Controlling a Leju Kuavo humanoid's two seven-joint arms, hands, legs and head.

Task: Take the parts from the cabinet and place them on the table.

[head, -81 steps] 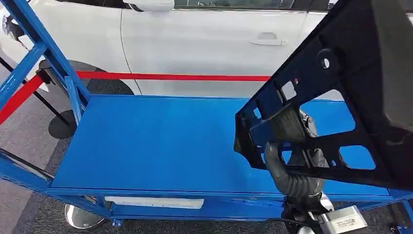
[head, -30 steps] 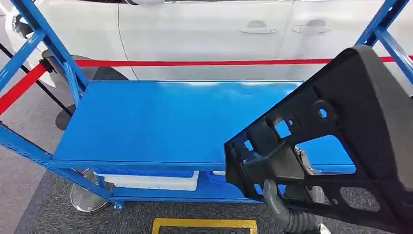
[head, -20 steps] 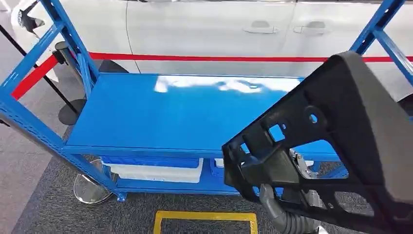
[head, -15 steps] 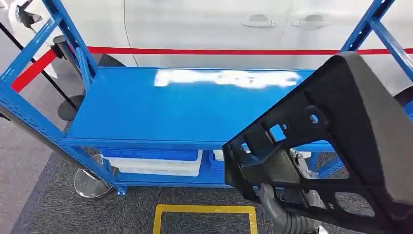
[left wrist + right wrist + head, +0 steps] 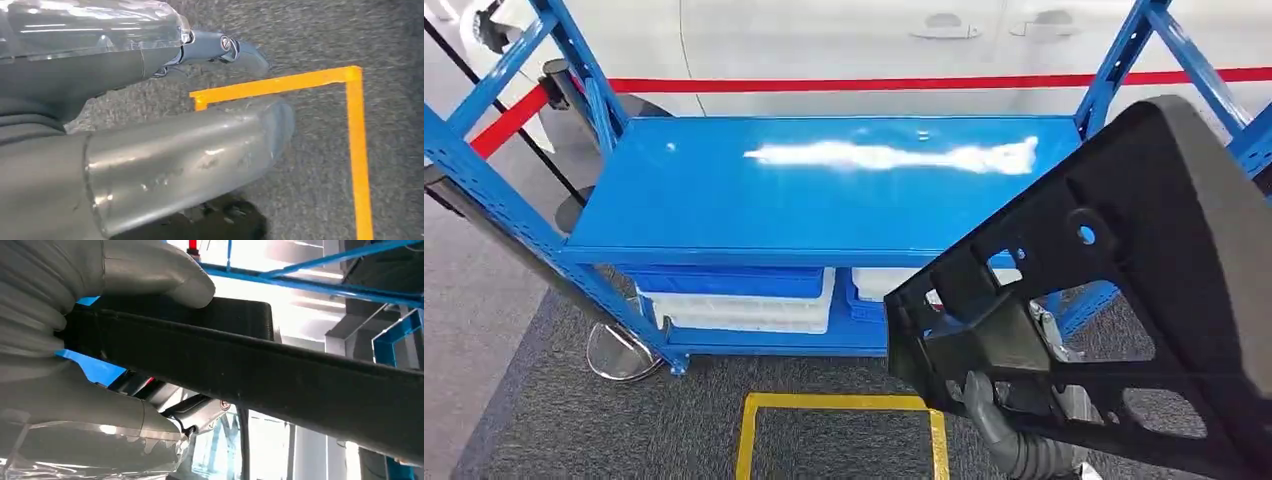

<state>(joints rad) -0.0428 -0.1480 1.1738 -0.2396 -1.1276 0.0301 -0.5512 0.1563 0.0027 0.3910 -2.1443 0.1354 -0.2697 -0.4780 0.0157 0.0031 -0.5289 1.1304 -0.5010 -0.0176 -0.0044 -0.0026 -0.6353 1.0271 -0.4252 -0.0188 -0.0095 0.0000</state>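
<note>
I count one black plastic part (image 5: 1124, 300), the single piece in my right hand (image 5: 1024, 440), with its edge also showing across the right wrist view (image 5: 250, 375). My left hand (image 5: 165, 160) makes two hands in all. There is one blue rack (image 5: 814, 190) with two shelves that I can make out, upper and lower. On the lower shelf sit two stacks of bins (image 5: 744, 310), side by side, the left one with one blue bin (image 5: 729, 282) on top of white ones, the right one with a white bin on top of a blue one. One yellow tape square (image 5: 834, 430) marks the floor. One red barrier belt (image 5: 874, 83) runs behind, and one white car (image 5: 824, 35) with two door handles.
</note>
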